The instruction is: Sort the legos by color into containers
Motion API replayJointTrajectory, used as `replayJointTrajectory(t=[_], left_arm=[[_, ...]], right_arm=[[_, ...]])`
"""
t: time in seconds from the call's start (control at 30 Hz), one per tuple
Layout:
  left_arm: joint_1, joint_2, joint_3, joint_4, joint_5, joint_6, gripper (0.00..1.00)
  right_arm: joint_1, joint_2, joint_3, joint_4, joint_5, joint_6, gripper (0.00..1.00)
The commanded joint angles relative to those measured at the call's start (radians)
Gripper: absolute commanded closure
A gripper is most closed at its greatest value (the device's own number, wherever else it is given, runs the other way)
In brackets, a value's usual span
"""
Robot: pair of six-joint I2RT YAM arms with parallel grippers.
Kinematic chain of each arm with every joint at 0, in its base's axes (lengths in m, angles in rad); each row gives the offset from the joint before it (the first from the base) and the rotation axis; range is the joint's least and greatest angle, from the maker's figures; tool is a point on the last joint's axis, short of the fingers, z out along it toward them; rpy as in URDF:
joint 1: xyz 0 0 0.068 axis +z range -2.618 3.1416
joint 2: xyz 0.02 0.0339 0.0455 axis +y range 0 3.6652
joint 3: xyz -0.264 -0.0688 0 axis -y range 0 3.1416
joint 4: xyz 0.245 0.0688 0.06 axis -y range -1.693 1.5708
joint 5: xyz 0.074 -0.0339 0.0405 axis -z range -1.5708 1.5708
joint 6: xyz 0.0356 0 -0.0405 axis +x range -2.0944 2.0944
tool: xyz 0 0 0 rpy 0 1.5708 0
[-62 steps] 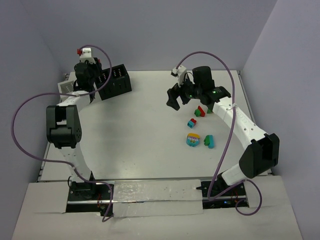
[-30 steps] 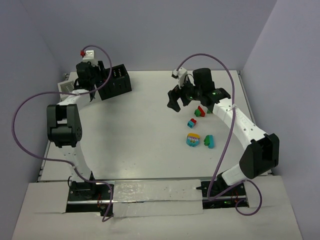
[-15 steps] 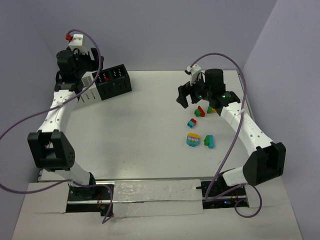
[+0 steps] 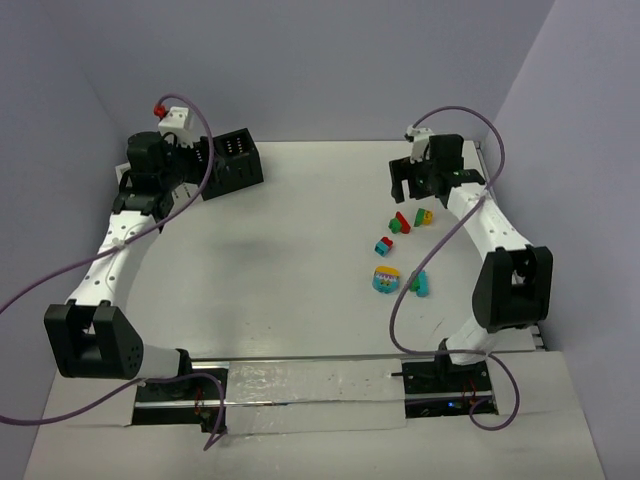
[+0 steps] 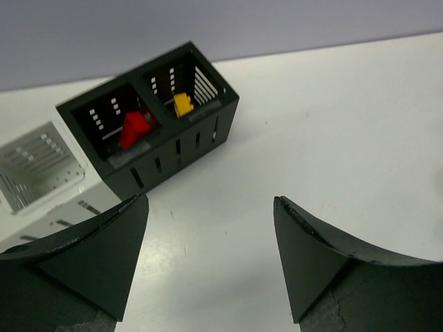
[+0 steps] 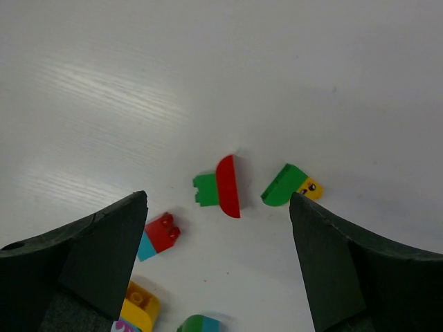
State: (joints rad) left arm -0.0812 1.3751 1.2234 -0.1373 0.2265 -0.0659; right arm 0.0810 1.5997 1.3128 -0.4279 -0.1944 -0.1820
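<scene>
Several legos lie right of centre: a red-and-green one (image 4: 402, 222) (image 6: 225, 187), a green-and-yellow one (image 4: 424, 216) (image 6: 287, 185), a red-and-teal one (image 4: 384, 245) (image 6: 160, 235), the rounded cyan-and-yellow piece (image 4: 386, 280) (image 6: 138, 304) and a green-and-teal one (image 4: 418, 283) (image 6: 201, 324). My right gripper (image 4: 412, 192) (image 6: 218, 195) hovers open just behind them, holding nothing. The black container (image 4: 235, 160) (image 5: 149, 135) holds a red lego (image 5: 135, 128) and a yellow lego (image 5: 183, 104). My left gripper (image 4: 192, 165) (image 5: 209, 199) is open and empty, just in front of it. The white container (image 5: 38, 162) sits to its left.
Purple-grey walls close the table at the back and on both sides. The right arm's cable (image 4: 440, 250) loops over the table close to the legos. In the top view the left arm covers most of the white container.
My left gripper has opened wider and drawn back from the black container. The right arm has swung toward the far right, and its jaws have narrowed a little above the legos.
</scene>
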Motion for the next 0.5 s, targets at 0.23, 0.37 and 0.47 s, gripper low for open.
replayJointTrajectory(t=[0.23, 0.37, 0.47], left_arm=[[-0.006, -0.032, -0.042, -0.016, -0.011, -0.032, 0.18], [-0.006, -0.027, -0.048, -0.019, 0.004, -0.028, 0.18], [-0.006, -0.023, -0.046, -0.023, 0.015, -0.028, 0.18]], right_arm=[[-0.038, 0.148, 0.107, -0.072, 0.010, -0.030, 0.21], [-0.037, 0.206, 0.142, -0.116, -0.055, -0.115, 0.32], [-0.037, 0.247, 0.168, -0.164, -0.103, -0.172, 0.37]])
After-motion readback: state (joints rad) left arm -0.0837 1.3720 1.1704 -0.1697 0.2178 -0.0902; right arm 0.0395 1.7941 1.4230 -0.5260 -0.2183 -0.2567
